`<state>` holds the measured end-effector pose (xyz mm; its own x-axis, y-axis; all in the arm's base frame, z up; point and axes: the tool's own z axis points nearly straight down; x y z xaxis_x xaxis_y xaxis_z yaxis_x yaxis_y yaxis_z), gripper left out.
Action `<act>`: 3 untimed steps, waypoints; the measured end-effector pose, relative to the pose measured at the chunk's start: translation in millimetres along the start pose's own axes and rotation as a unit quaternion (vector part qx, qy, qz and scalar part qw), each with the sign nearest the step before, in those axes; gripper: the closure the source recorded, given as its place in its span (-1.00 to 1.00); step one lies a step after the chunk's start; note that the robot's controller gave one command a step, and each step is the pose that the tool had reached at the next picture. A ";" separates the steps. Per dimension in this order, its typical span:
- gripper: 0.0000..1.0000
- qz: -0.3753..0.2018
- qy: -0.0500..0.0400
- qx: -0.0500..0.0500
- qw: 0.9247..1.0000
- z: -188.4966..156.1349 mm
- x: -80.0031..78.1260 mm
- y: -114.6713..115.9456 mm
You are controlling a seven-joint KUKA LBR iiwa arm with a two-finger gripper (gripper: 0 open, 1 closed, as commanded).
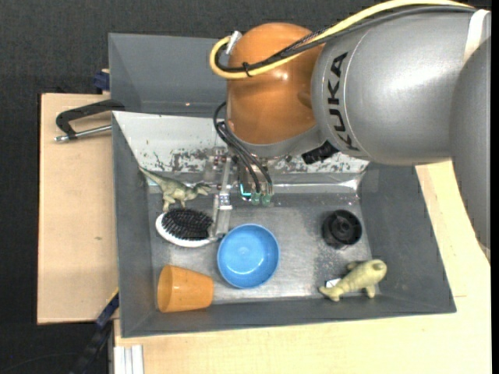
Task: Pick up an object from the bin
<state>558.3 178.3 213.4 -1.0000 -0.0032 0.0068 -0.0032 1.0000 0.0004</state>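
Camera view, left half of the bin (129, 232): oval white hairbrush (185, 227) with black bristles, flat between green dinosaur (178, 189) and blue bowl (248, 257), gripper (224, 209) at its right end, open or closed impossible to tell.

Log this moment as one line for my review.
pincer: down beside hairbrush, near green dinosaur | grasp: none visible | also in bin: blue bowl, orange cup

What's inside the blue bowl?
Only the bowl itself shows there: its blue bottom, with nothing lying in it. Nothing covers its inside; whatever is under it is hidden.
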 end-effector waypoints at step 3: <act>1.00 0.148 -0.009 -0.003 0.989 -43.4 -12.0 -29.7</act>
